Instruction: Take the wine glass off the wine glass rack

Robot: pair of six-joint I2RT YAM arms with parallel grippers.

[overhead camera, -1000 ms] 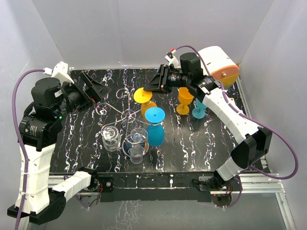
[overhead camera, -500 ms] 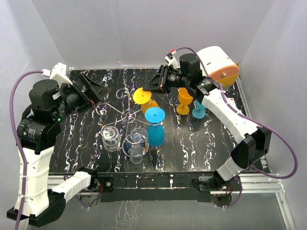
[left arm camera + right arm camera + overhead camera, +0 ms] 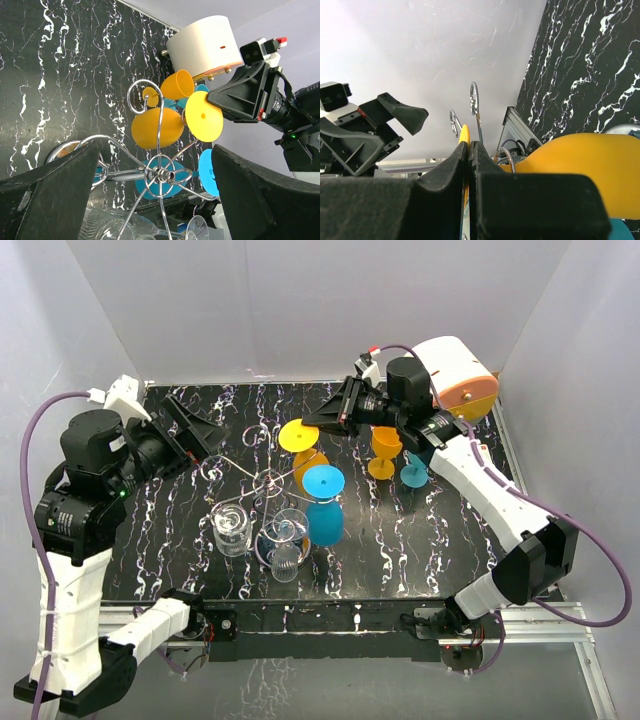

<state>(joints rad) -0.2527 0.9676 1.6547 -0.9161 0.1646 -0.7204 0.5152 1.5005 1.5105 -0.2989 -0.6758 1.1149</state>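
1. Wine glass rack [image 3: 268, 480]: a silver wire stand with curled scroll arms spreading from a central post. It is standing left of centre on the black, white-veined worktop [image 3: 430, 530].
2. Orange wine glass [image 3: 309, 461]: opaque, with a rounded bowl and a flat yellow-orange foot disc. It is hanging at the rack's far right side, with its bowl lying against the wire arms and its foot facing away from the post.
3. Right fingers [image 3: 312, 423]: these are pressing together on the rim of the glass's foot and pinching it edge-on. In the right wrist view a thin yellow edge is showing between them.
4. Left fingers [image 3: 212, 435]: these are spread wide and hovering just left of the rack, holding nothing.
5. Other stock:
   - A blue wine glass [image 3: 323, 505] is sitting foot-up just right of the post.
   - Clear glasses [image 3: 232, 525] are sitting at the rack's near side.
   - An orange goblet [image 3: 385, 450] and a small teal glass [image 3: 413, 473] are standing beyond the right arm.
   - A white cylinder [image 3: 448, 365] with an orange end is lying at the far right corner.
6. Change since a second ago:
   - The right fingers, then slightly apart, are now clamping the foot.
   - The right elbow is swinging outward.
   - The left arm is easing leftward.
   - The rack and the orange glass are staying where they were.
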